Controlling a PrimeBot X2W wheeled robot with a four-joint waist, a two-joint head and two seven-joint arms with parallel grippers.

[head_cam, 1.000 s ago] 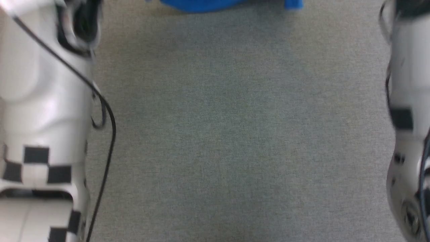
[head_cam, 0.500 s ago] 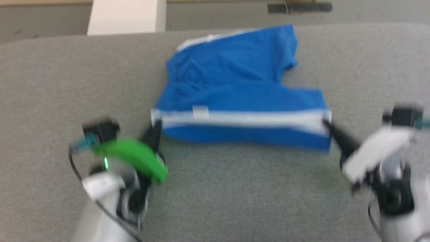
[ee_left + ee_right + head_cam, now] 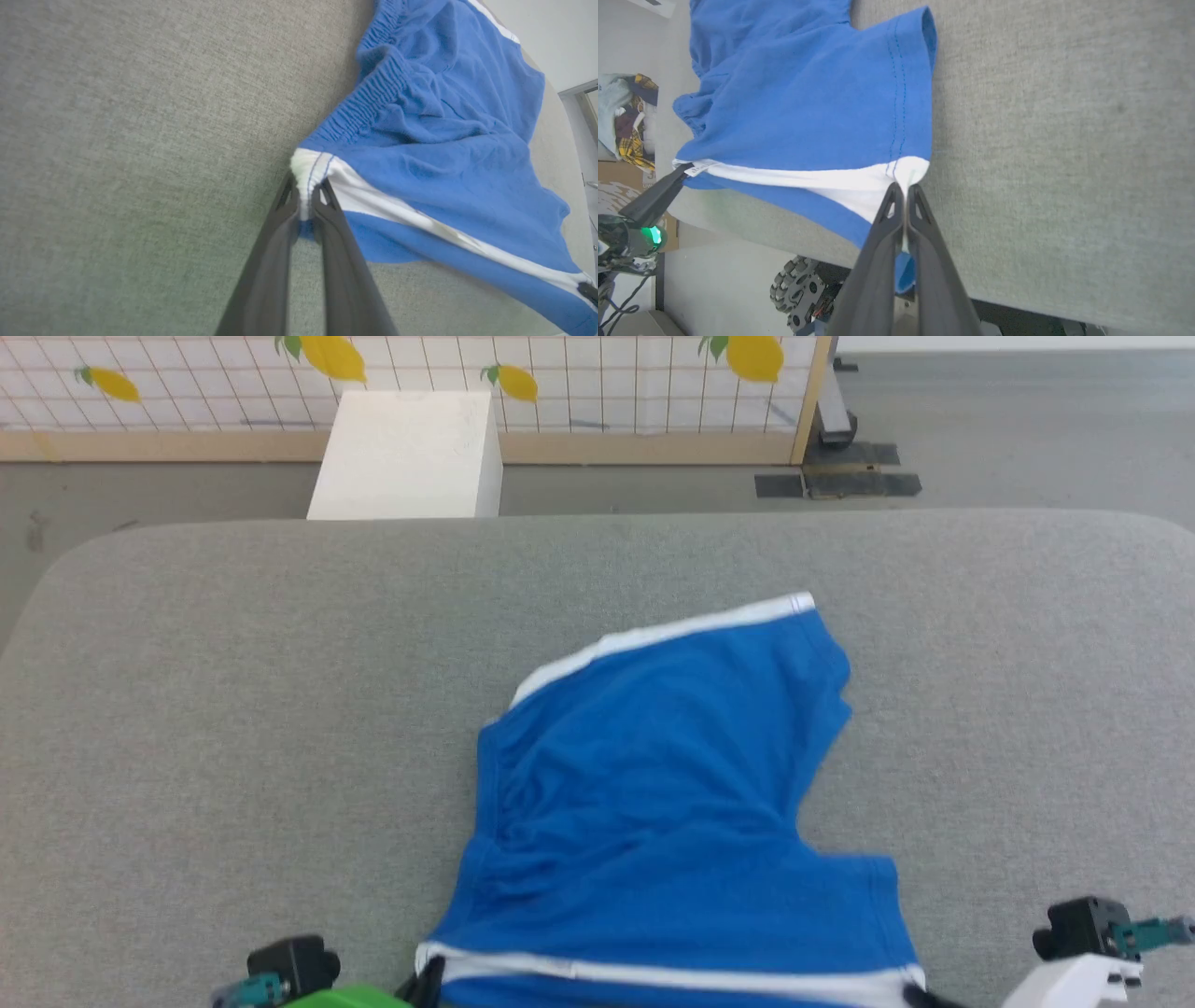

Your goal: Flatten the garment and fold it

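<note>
Camera higher, garment [image 3: 653, 803] partly off-frame.

Before me, a grey fabric-covered table [image 3: 233, 709] with rounded far corners bears blue shorts [image 3: 653, 803] at its near edge.

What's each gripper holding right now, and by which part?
Both hold the blue shorts. The left gripper pinches the white side stripe at its waistband end; the right gripper pinches it at the hem end.

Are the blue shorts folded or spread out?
Spread out, wrinkly. The shorts lie open on the grey table; left gripper and right gripper pinch the white stripe at each end.
</note>
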